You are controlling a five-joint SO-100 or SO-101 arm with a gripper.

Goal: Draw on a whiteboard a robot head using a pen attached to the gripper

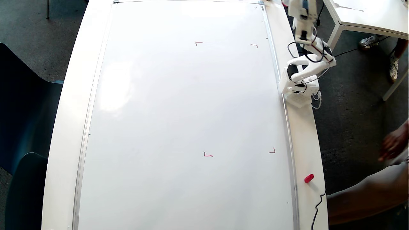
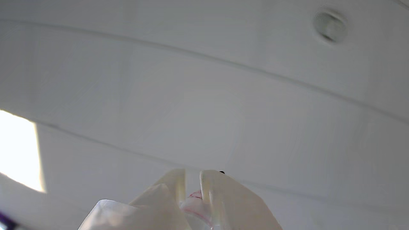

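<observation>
While the pincer [image 2: 192, 179] clamps one pen [image 2: 195, 204], the whiteboard [image 1: 179, 105] shows four corner marks [image 1: 207, 155].

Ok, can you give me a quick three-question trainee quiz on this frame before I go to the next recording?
1. True or false: a robot head is already drawn on the whiteboard.
2. In the overhead view, where does the loose red cap lie? A on the board; B on the table right of the board; C on the floor.
3. In the wrist view, what does the hand grip?
Key: 1 false, only four red corner marks; 2 B; 3 the pen.
</observation>
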